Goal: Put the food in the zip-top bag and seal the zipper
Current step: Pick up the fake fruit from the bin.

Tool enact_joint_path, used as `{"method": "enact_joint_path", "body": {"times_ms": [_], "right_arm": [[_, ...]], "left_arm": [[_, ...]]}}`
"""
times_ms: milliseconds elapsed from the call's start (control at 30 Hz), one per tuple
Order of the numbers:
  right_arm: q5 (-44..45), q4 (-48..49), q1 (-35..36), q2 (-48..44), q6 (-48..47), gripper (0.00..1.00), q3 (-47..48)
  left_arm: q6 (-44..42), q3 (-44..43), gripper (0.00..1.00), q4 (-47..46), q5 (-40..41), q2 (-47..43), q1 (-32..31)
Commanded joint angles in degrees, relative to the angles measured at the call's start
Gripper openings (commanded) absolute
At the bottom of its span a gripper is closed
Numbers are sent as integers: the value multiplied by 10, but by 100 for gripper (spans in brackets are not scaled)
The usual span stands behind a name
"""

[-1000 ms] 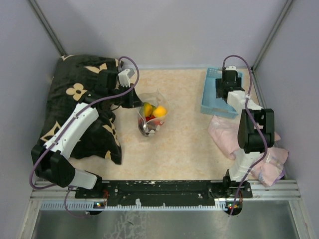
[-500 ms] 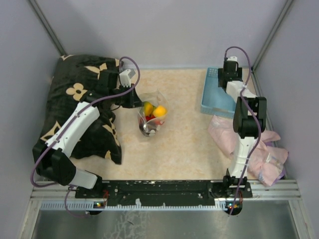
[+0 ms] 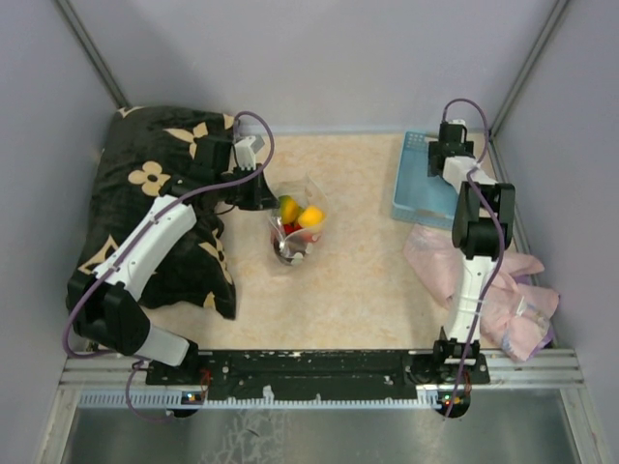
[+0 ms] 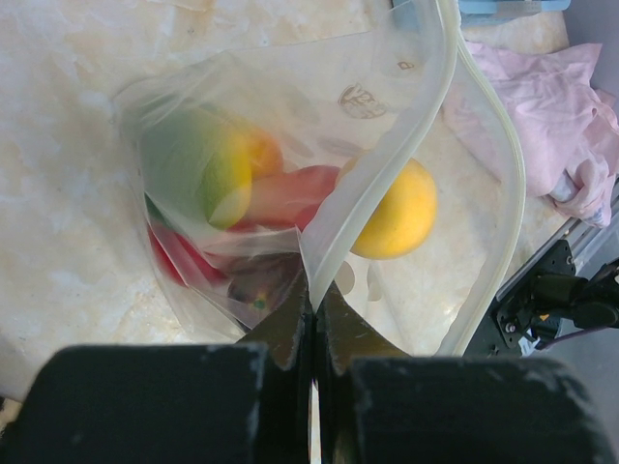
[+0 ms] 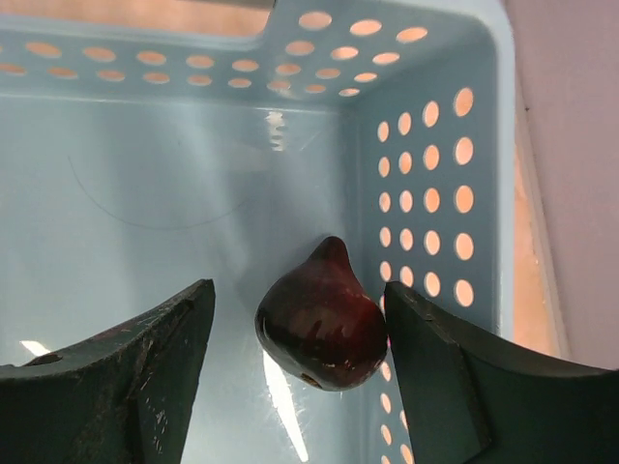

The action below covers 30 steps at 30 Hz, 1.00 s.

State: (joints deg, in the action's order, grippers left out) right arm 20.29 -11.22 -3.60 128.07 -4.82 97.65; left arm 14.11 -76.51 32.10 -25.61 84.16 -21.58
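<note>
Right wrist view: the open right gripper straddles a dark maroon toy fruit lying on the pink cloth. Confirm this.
The resting place is wrong: the dark maroon toy fruit lies in the light blue perforated plastic basket, as the right wrist view shows. The open right gripper does straddle it.

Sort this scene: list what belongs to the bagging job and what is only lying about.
Job: zip-top bag, its zipper, bagged food, maroon fruit, left pincer pinching the bag, right pincer open astride the fruit.
Lying about: blue basket, pink cloth, black pillow.
</note>
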Motion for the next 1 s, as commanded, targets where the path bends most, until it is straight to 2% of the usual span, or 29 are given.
{"method": "enact_joint_path", "body": {"times_ms": [0, 400, 633, 767, 967], "right_arm": [[-32, -26, -8, -10, 18, 71, 6], [-110, -12, -19, 1, 31, 67, 1], [-125, -3, -25, -19, 39, 56, -20], [-136, 10, -24, -54, 45, 44, -49], [-154, 34, -25, -113, 63, 39, -104]], "left_arm": [[-5, -2, 0, -7, -9, 3, 3], [-4, -1, 0, -8, -6, 1, 3], [-4, -2, 0, -7, -6, 3, 3], [-5, -2, 0, -7, -6, 3, 3], [-3, -1, 0, -7, -14, 2, 4]]}}
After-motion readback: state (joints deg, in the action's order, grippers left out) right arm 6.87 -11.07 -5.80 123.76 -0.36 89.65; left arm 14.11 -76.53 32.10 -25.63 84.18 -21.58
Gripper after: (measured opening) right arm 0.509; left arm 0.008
